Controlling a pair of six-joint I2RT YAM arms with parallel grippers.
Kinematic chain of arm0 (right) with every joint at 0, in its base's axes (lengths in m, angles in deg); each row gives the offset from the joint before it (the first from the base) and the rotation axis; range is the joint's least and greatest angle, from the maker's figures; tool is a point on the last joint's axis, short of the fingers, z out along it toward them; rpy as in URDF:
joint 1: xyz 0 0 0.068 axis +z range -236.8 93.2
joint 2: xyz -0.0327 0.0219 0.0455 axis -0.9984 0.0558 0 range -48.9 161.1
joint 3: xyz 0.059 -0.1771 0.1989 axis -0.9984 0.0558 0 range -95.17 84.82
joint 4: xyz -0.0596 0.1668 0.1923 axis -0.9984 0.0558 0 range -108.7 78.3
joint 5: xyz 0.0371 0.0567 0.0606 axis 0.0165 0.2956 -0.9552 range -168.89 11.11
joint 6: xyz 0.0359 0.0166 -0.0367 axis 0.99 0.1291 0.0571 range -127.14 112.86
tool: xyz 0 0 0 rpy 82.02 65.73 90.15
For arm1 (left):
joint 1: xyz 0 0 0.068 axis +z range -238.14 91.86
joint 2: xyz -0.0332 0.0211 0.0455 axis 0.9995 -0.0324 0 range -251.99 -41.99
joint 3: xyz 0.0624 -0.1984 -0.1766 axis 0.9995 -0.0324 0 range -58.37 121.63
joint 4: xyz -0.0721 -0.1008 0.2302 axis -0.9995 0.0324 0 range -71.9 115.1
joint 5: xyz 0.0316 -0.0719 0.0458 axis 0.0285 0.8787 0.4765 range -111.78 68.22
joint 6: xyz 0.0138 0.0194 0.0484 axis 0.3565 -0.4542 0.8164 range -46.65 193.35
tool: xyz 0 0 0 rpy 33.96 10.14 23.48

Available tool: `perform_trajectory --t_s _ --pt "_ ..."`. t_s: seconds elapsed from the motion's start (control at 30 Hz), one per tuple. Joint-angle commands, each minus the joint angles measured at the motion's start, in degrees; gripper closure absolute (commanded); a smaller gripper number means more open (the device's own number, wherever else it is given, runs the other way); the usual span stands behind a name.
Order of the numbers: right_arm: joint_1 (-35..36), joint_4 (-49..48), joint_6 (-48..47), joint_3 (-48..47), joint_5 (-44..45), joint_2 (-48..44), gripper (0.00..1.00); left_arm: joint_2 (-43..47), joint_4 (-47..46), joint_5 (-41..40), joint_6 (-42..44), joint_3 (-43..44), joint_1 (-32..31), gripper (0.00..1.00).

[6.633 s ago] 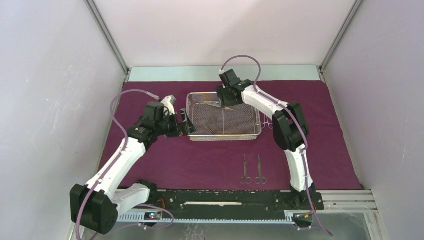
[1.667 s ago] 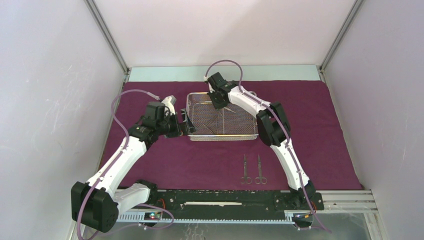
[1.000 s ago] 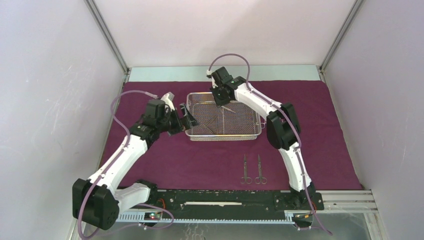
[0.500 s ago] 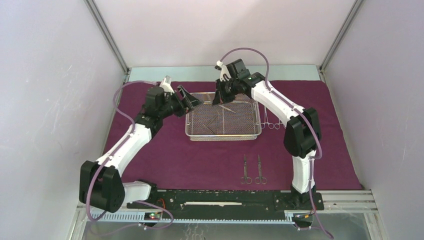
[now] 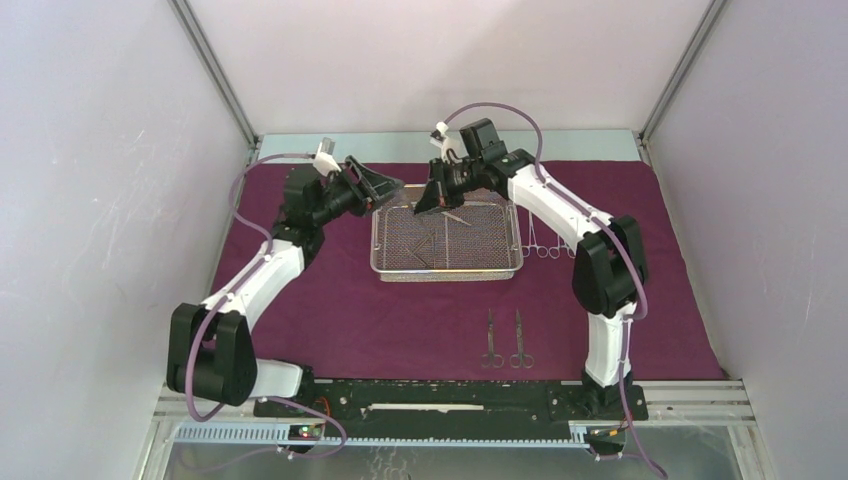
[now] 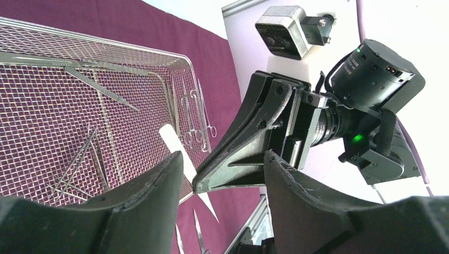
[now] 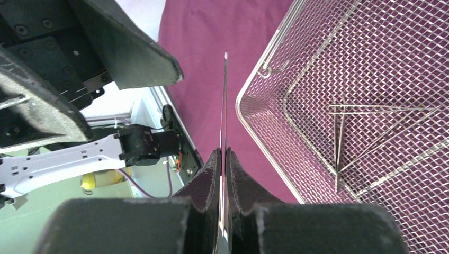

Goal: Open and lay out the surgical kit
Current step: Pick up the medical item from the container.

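So the tray (image 5: 445,271) sits mid-table on the maroon cloth (image 5: 350,310), which is spread flat under everything. A few slim steel pieces (image 5: 425,248) are lying loose on the mesh inside, tweezers by the look of them. Two clamps (image 5: 541,243) are on the cloth right at the tray's 3 o'clock side, and two scissors (image 5: 519,342) lie side by side off at its 5 o'clock, well apart from it. The right gripper (image 7: 223,153) is up by the tray's 11 o'clock corner, fingers pinched tight on a thin steel strip (image 7: 225,95) that pokes straight out past the tips; can't tell exactly which tool it is, it's edge-on. The left gripper (image 6: 222,156) is just off at 10 o'clock, pointing at the right one, jaws apart with nothing in them.
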Motion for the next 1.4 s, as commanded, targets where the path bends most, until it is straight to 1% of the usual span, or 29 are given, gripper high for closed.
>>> perform_trajectory --t_s 0.0,0.1,0.23,0.3,0.43,0.63,1.0,1.1,1.2,1.37 --pt "-0.5 -3.3 2.4 1.0 -4.5 -4.4 0.93 -0.5 -2.9 1.8 -2.0 0.0 0.7 0.38" --pt "-0.4 -3.6 2.4 1.7 -4.9 -4.7 0.93 -0.7 -2.5 1.6 -2.7 -0.3 1.2 0.39" --pt "-0.5 -4.7 3.1 2.9 -5.7 -5.6 0.93 -0.9 1.0 0.6 -3.2 -0.3 1.8 0.41" --pt "-0.6 -5.2 3.3 3.2 -6.2 -5.8 0.93 -0.9 1.1 0.5 -3.3 -0.4 1.9 0.42" --pt "-0.5 -6.5 4.3 3.9 -7.4 -6.3 0.93 -1.7 -0.8 2.2 -5.4 -0.6 1.9 0.43" --pt "-0.5 -8.6 6.0 4.8 -9.1 -6.8 0.93 -2.2 -3.5 3.6 -8.0 -1.3 1.9 0.47" --pt "-0.8 -11.3 8.4 5.5 -11.3 -7.3 0.93 -1.4 -4.2 3.6 -9.7 -2.8 2.7 0.46" --pt "-0.8 -13.2 9.9 5.9 -12.8 -7.2 0.93 -2.2 -6.9 5.2 -11.4 -2.9 2.7 0.47" --pt "-0.8 -15.6 11.8 6.3 -14.3 -6.8 0.92 -3.5 -12.7 7.6 -15.4 -3.8 2.7 0.5" --pt "-0.8 -19.2 14.8 7.0 -16.0 -6.5 0.92 -4.8 -21.2 10.3 -21.4 -5.8 2.7 0.58"
